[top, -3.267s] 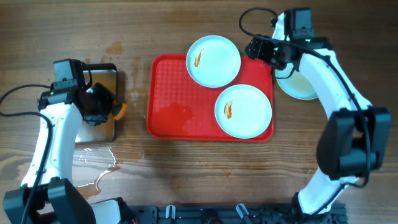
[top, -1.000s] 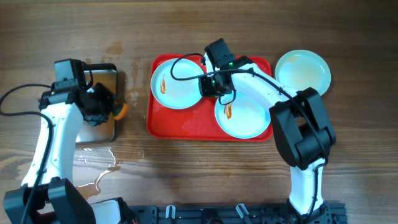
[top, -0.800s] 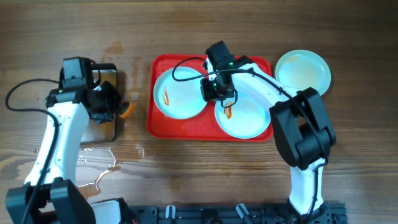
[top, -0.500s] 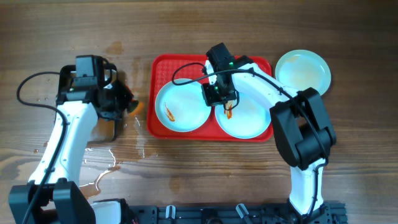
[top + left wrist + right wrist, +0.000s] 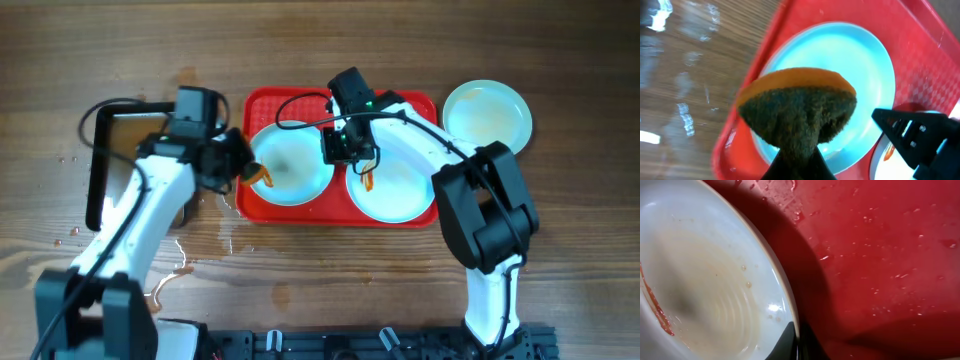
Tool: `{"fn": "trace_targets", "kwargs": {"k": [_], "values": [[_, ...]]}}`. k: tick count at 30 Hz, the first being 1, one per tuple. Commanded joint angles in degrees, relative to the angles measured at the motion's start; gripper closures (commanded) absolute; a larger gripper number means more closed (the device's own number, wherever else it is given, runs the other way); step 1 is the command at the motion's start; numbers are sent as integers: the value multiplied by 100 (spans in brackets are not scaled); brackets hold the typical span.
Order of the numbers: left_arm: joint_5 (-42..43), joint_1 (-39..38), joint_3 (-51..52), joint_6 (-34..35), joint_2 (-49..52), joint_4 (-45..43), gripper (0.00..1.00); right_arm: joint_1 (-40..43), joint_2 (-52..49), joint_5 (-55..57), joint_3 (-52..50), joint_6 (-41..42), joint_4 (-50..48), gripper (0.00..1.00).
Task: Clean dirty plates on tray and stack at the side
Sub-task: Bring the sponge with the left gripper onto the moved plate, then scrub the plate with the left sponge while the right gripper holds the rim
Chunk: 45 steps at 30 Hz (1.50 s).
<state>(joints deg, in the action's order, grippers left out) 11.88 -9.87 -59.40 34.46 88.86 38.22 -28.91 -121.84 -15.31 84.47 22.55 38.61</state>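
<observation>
Plate braced for wiping

Overhead: on the tray (image 5: pixel 300 208), near the table's (image 5: pixel 570 290) middle, the left plate (image 5: pixel 295 160) is steadied, its rim pinched by the right gripper's (image 5: pixel 345 150) jaws, arm folded inward. Left wrist: a sponge (image 5: pixel 797 112) is clamped in the left gripper's (image 5: pixel 243 168) jaws, poised over that plate. Right wrist: the pinch is confirmed.

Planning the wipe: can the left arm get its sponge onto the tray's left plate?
Probably yes. The left gripper, shut on the sponge, hovers at the plate; its middle lies bare, and the right gripper only pinches the far edge.
</observation>
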Motion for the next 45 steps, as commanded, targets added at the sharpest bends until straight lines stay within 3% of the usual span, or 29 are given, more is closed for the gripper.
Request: {"fn": "trace_targets", "kwargs": {"k": [1, 14, 22, 27, 34, 37, 40, 45], "values": [[57, -470, 28, 289, 483, -317, 96, -87, -151, 205, -55, 188, -24, 96], [103, -892, 28, 693, 1366, -1082, 96, -87, -151, 378, -61, 341, -37, 96], [-109, -1091, 28, 136, 1825, -1674, 96, -87, -151, 380, -61, 308, -79, 96], [-909, -1091, 28, 133, 2024, -1318, 96, -87, -151, 439, -61, 313, -72, 96], [-3265, -1091, 26, 133, 2033, -177, 96, -87, -151, 442, -61, 295, -55, 96], [-3899, -1091, -15, 129, 1932, 74, 96, -87, -151, 461, -61, 295, -55, 96], [-3939, -1093, -109, 133, 1716, 129, 96, -87, -151, 463, -61, 297, -48, 96], [-3322, -1093, -197, 136, 1119, 66, 96, -87, -151, 463, -61, 299, -52, 96]]}}
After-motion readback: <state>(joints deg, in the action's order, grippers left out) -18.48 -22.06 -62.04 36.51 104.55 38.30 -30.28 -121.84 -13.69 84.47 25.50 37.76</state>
